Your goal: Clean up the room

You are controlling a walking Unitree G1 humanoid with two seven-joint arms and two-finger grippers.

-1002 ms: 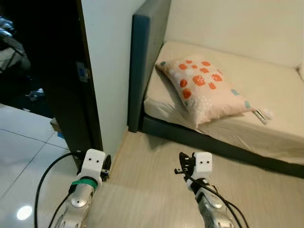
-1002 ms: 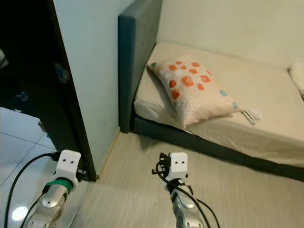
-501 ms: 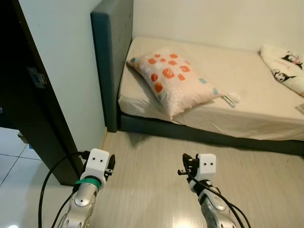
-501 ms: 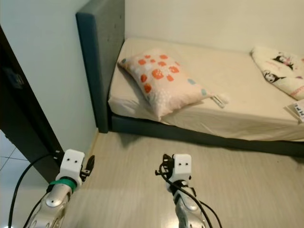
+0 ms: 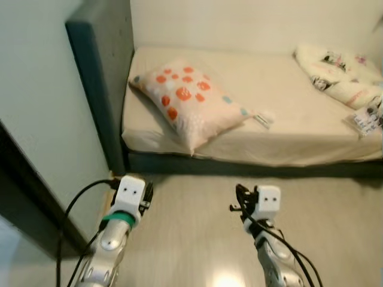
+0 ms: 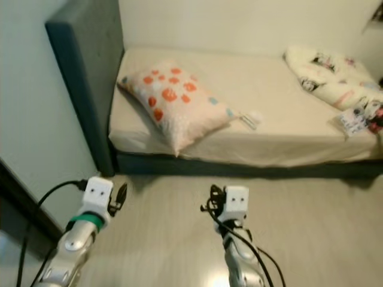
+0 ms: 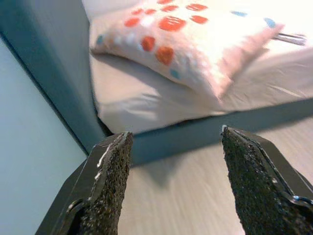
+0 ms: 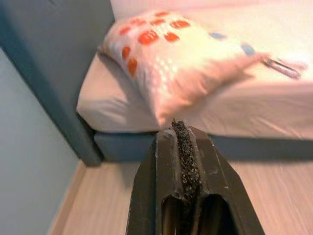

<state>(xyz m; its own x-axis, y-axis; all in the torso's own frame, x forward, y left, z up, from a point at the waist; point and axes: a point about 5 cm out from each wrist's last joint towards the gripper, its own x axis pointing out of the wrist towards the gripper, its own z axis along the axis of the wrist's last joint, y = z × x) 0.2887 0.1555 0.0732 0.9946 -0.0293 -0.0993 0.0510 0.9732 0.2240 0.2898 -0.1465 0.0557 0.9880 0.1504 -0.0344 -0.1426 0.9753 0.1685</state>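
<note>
Ahead, a low bed (image 5: 287, 101) carries a pillow with orange spots (image 5: 185, 104) near its dark headboard (image 5: 96, 72); a bundled printed blanket (image 5: 338, 69) lies at the far end. Both arms hover over the wood floor (image 5: 191, 239): the left gripper (image 7: 173, 181) gapes wide and empty, the right gripper (image 8: 182, 161) is pressed closed, holding nothing

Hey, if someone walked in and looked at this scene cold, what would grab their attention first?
Probably the pillow with orange spots, lying at the head end of the bed next to the dark teal headboard. Next, the white printed blanket bunched at the bed's far right. Nearer the camera, the left end effector hangs open and the right end effector shut, both over the wood floor.
</note>
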